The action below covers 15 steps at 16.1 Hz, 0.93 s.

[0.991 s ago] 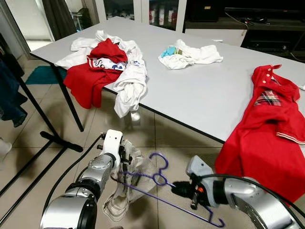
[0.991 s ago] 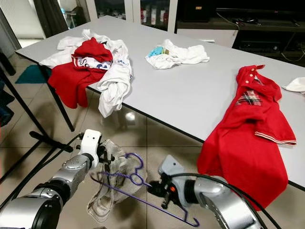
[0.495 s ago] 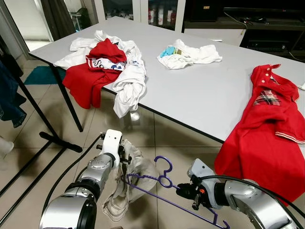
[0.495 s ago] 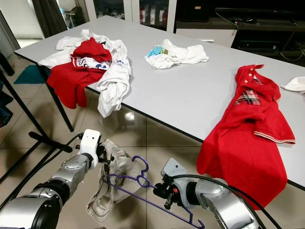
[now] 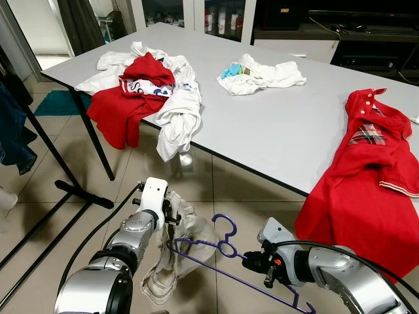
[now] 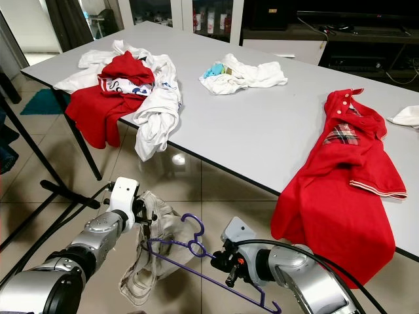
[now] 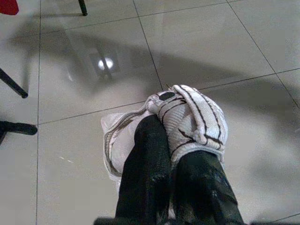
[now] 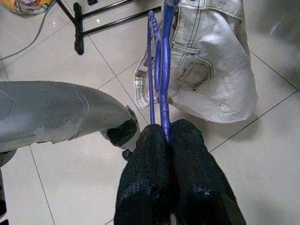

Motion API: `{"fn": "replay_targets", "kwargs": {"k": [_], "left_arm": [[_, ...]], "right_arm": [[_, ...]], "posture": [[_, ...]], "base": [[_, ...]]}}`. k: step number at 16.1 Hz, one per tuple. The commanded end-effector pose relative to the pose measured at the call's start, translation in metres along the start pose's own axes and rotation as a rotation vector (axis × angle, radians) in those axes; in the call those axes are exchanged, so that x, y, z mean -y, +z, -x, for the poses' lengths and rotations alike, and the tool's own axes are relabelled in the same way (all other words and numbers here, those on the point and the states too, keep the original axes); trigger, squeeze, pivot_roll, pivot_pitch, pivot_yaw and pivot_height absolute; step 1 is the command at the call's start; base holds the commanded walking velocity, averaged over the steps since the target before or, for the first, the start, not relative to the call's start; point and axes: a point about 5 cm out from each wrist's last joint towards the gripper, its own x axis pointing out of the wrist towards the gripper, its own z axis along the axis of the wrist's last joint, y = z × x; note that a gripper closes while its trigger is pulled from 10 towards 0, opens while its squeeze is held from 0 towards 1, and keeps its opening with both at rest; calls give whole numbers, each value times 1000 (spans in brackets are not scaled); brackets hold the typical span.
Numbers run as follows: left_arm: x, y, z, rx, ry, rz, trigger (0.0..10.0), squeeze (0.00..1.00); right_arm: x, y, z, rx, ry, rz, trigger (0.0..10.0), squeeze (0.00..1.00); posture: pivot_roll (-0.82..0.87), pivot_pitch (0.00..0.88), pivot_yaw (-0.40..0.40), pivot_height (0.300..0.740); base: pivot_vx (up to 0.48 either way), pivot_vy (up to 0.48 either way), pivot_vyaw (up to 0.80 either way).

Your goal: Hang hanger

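since a second ago your purple wire hanger point(image 5: 226, 252) has dropped slightly lower over the tiled floor point(image 5: 216, 190). your right gripper point(image 8: 164, 136) is clamped on it below the hook, and your left gripper point(image 7: 176, 140) is clenched on the crumpled white garment point(image 5: 173, 252) hanging behind its end.

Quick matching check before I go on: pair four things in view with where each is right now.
1. purple wire hanger
2. pale whitish garment
3. red polo shirt
4. small white-and-teal cloth heap

A. draped over the table's near edge
B. clamped in the right gripper
C. lying mid-table
D. gripped by the left gripper, hanging toward the floor

Pairs: 1-B, 2-D, 3-A, 4-C
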Motion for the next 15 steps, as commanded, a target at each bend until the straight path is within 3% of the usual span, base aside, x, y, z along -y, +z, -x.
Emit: {"fn": "replay_targets", "kwargs": {"k": [1, 3, 5, 8, 15], "left_arm": [[-2, 20, -3, 71, 2, -19, 10000, 0], [-2, 20, -3, 71, 2, -19, 10000, 0], [11, 26, -6, 98, -41, -25, 10000, 0], [11, 29, -5, 123, -81, -49, 10000, 0], [7, 45, 2, 265, -134, -14, 10000, 0]], "right_arm": [[3, 5, 1, 16, -13, 16, 10000, 0], [3, 5, 1, 16, -13, 16, 10000, 0], [28, 17, -14, 36, -200, 1, 10000, 0], [46, 26, -4, 150, -388, 40, 10000, 0], [47, 19, 8, 245, -508, 15, 10000, 0]], "posture": [[-128, 0, 46, 740], [-128, 0, 46, 740], [-125, 0, 40, 740], [-127, 0, 42, 740], [-103, 0, 26, 740]], "base": [[0, 0, 0], [0, 0, 0], [0, 0, 0], [0, 0, 0], [0, 0, 0]]}}
